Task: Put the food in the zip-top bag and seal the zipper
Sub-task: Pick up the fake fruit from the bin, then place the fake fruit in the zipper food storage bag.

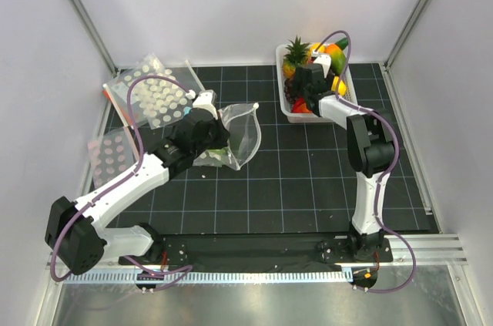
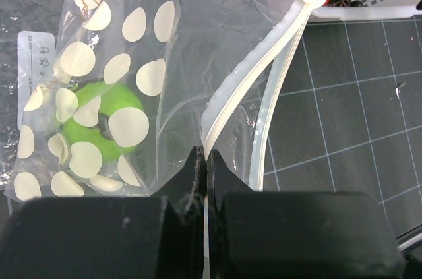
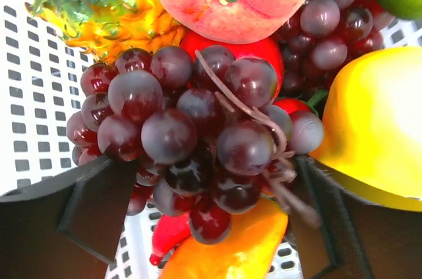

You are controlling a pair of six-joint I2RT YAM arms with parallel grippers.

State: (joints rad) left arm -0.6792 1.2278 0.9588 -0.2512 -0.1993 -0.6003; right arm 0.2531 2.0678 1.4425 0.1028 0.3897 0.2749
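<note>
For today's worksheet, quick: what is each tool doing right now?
Left tool: closed on the white zipper strip of the bag.
Right tool: fingers straddle the grapes; cannot tell whether gripping.

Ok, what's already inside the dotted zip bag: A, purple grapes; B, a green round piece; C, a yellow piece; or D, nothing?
B: a green round piece shows through the zip-top bag, while the grapes lie in the white basket.
</note>
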